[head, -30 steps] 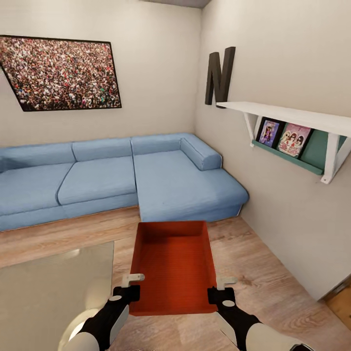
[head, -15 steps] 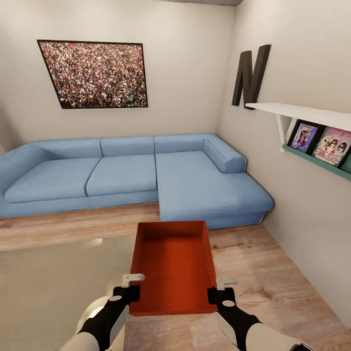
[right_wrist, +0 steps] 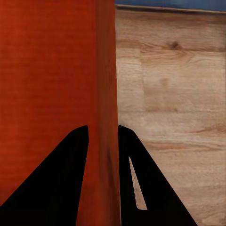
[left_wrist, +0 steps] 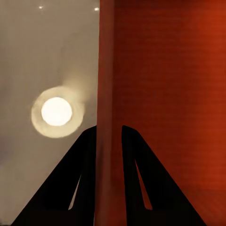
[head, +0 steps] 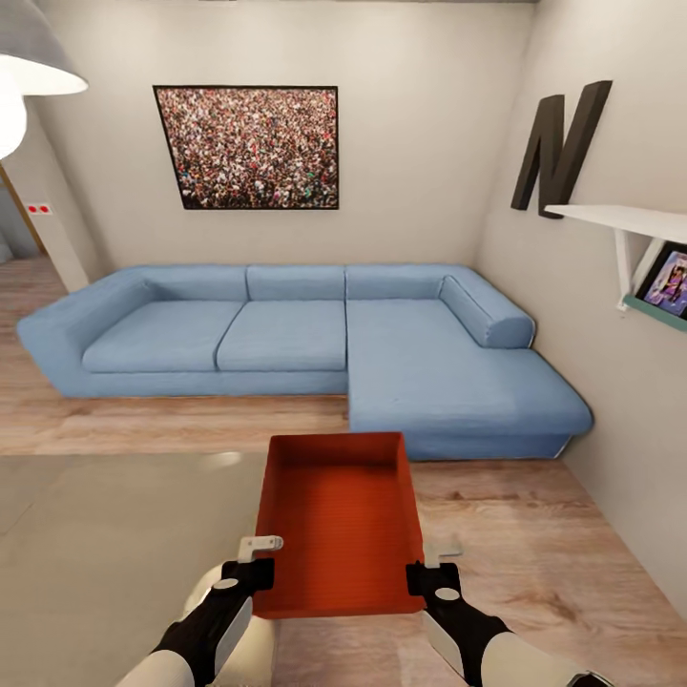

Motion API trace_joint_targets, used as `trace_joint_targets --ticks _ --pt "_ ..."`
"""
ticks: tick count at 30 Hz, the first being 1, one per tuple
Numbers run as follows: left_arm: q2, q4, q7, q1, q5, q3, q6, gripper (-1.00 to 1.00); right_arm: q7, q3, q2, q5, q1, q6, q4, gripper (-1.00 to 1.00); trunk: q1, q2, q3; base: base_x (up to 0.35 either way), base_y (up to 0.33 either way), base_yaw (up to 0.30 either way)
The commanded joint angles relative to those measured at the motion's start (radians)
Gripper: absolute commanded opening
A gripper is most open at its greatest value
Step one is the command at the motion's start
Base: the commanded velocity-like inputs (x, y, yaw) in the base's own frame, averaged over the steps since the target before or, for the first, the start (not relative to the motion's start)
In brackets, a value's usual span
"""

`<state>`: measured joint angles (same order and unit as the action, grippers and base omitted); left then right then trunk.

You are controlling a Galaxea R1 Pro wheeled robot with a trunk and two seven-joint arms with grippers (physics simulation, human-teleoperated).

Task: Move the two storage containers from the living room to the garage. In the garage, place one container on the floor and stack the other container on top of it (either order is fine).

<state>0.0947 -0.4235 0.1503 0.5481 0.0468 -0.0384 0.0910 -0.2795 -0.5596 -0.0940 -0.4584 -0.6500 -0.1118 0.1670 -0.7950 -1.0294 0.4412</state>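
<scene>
Scene: a living room with a light wood-plank floor (head: 534, 534), a blue sofa (head: 315, 334) along the far wall, a framed crowd picture (head: 248, 146) above it, a dark letter N (head: 558, 143) and a white shelf (head: 630, 221) on the side wall.
Container: one orange-red storage container (head: 341, 520) is being held in the air in front of the robot, open side up, empty, roughly level, above the wood floor beside a shiny, pale grey table top.
Left gripper (head: 256, 563): its jaws are pinching the container's left wall near the closer corner; the left wrist view is showing one dark finger on each side of that wall, closed onto it.
Right gripper (head: 431, 565): its jaws are pinching the right wall in the same way, closed to the wall's thickness.
Second container: I cannot tell where it is.
Step in hand: judging from the room, this is carrying the first container out toward the garage.
Doing it well: both grips are sitting at the near end, so the far end is likely to sag; keeping the arms level and matched, and turning the base gently, should stop the thin walls slipping.
Risk: clipping the sofa or a doorway with the far edge.
</scene>
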Motion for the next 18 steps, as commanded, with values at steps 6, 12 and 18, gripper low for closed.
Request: trace_joint_targets --ticks 6,12,18 --pt "-0.001 -0.003 0.012 0.001 -0.012 0.011 0.007 -1.00 -0.009 -0.010 0.025 -0.008 0.000 -0.008 -0.017 -1.00 0.000 -0.001 0.001 0.000 0.000 0.300" --pt "-0.001 -0.003 0.012 0.001 -0.012 0.011 0.007 -1.00 -0.009 -0.010 0.025 -0.008 0.000 -0.008 -0.017 -1.00 0.000 -0.001 0.001 0.000 0.000 0.300" --pt "-0.001 -0.003 0.012 0.001 -0.012 0.011 0.007 -1.00 -0.009 -0.010 0.025 -0.008 0.000 -0.008 -0.017 -1.00 0.000 -0.001 0.001 0.000 0.000 0.300"
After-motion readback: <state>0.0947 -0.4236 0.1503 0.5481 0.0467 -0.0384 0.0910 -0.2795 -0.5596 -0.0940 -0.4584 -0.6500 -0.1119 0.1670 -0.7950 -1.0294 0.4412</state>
